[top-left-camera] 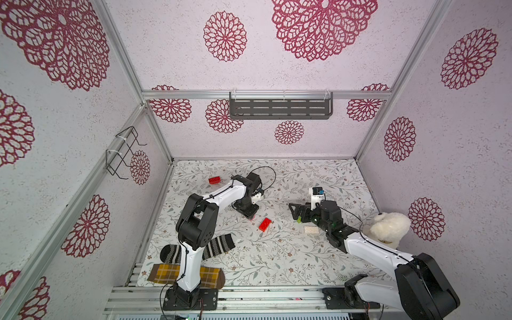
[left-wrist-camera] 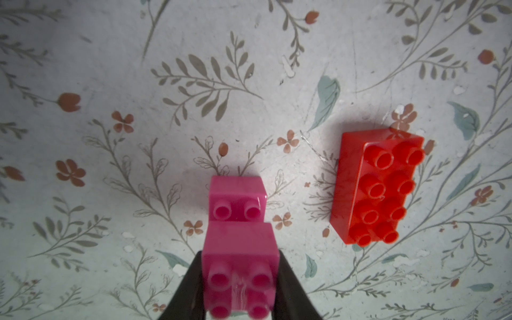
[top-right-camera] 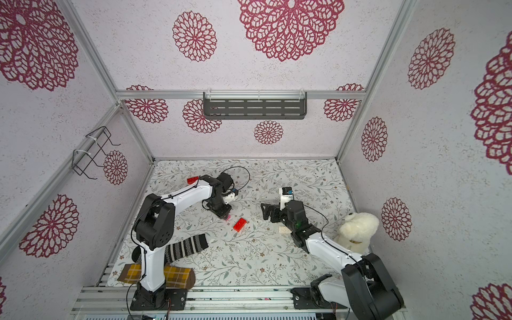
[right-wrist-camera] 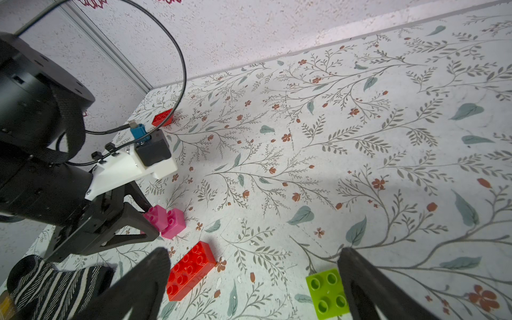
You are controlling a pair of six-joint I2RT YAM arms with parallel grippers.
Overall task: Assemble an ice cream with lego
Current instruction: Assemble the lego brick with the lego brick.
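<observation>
My half-shut left hand (left-wrist-camera: 240,279) grips a pink square plastic brick (left-wrist-camera: 239,249), offset over its pink twin (left-wrist-camera: 237,194) on the table (left-wrist-camera: 110,83), maybe unseated. In a top view, red oblong brick (top-left-camera: 265,224) at its 4 o'clock; right hand (right-wrist-camera: 253,253) gaping, empty.

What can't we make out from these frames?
- Pink bricks: both top views, nearly hidden under left claw; joined or not, unclear.
- Lime-green brick: right wrist view, right claw covers one side.
- White brick: top views, right arm covers one end.
- Far red brick: a top view, left arm covers part.
</observation>
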